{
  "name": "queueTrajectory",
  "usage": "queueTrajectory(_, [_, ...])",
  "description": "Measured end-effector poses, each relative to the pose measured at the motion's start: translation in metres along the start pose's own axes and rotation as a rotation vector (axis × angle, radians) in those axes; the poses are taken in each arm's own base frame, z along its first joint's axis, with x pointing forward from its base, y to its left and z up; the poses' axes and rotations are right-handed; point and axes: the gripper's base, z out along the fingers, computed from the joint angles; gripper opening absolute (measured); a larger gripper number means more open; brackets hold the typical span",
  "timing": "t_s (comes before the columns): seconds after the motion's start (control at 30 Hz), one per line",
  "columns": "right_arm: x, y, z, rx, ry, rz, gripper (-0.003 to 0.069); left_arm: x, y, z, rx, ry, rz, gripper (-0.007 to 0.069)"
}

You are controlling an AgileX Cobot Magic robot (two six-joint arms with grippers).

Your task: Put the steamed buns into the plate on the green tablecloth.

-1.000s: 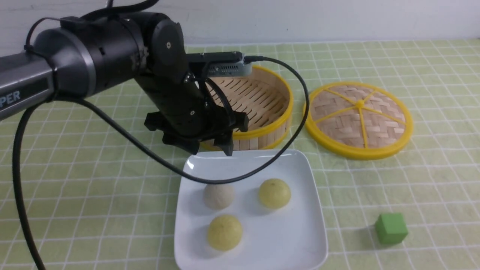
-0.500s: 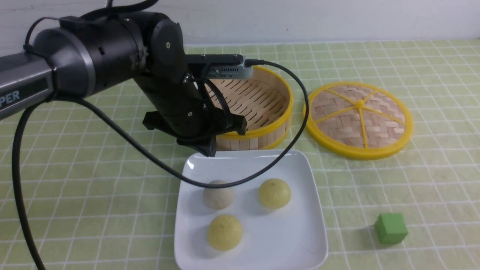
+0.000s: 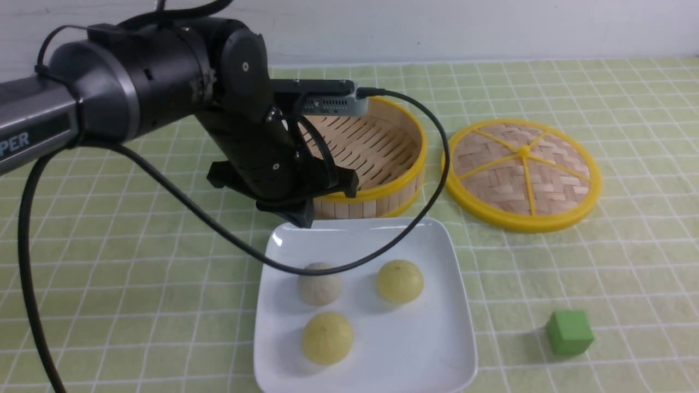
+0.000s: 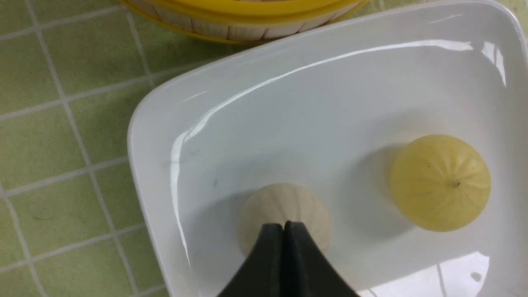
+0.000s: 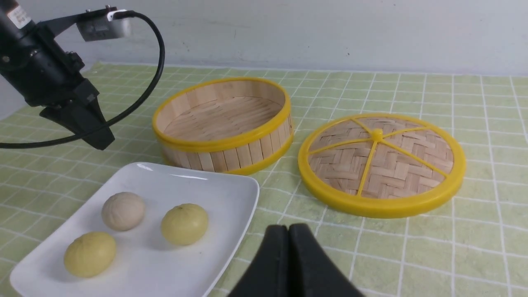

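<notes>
The green tablecloth (image 3: 109, 284) is covering the whole work surface. The left arm (image 3: 136, 82) is reaching in over it from the left. The plate (image 3: 437, 349) is sitting on the cloth at the near middle. The bamboo steamer (image 3: 382, 158) is standing empty just behind the plate, its near-left wall hidden by the arm in the front view. The woven lid (image 3: 521, 174) is lying flat to the steamer's right, apart from it.

A black cable (image 3: 448, 144) is looping down past the steamer's front and across the plate, cutting over the top of the off-white bun (image 3: 319, 286) in the front view.

The left gripper (image 3: 303, 218) is hovering above the plate's far left corner, jaws pressed together on nothing. The right gripper (image 5: 288, 235) is hanging over bare cloth beside the plate, jaws likewise together and empty.

The off-white bun, the far yellow bun (image 3: 400, 281) and the near yellow bun (image 3: 327, 337) are all lying in the plate, none touching. A green cube (image 3: 569, 332) is sitting on the cloth, well right of the plate.
</notes>
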Motion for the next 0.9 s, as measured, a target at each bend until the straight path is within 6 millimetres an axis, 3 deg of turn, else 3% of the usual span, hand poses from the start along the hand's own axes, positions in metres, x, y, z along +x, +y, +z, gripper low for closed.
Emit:
queueTrajectory(0.4, [0.008,-0.002,0.000,0.012,-0.033,0.000,-0.0002,0.000,0.006,0.000,-0.062,0.006,0.045,0.0005])
queueTrajectory(0.53, [0.030,-0.011,0.008,0.098,-0.051,-0.007,0.0000,0.000,0.007,0.000,-0.074,0.005,0.054,0.0009])
queueTrajectory(0.6, [0.057,-0.020,0.015,0.198,-0.011,-0.007,0.0000,0.001,0.008,0.000,-0.083,0.011,0.060,0.0011])
queueTrajectory(0.67, [0.067,-0.024,0.017,0.239,0.009,-0.005,0.0001,0.001,0.008,-0.002,-0.086,0.014,0.061,0.0011])
queueTrajectory(0.73, [0.094,-0.033,0.022,0.316,0.095,0.017,0.0001,0.004,0.009,-0.014,-0.097,0.015,0.067,0.0011])
queueTrajectory(0.77, [0.096,-0.034,0.022,0.325,0.100,0.020,0.0001,0.004,0.009,-0.018,-0.097,0.008,0.068,0.0011])
queueTrajectory(0.87, [0.103,-0.038,0.023,0.380,0.116,0.034,0.0004,0.011,0.011,-0.062,-0.120,-0.059,0.087,0.0012])
queueTrajectory(0.9, [0.103,-0.038,0.023,0.380,0.116,0.034,0.0004,0.011,0.011,-0.062,-0.124,-0.056,0.088,0.0012])
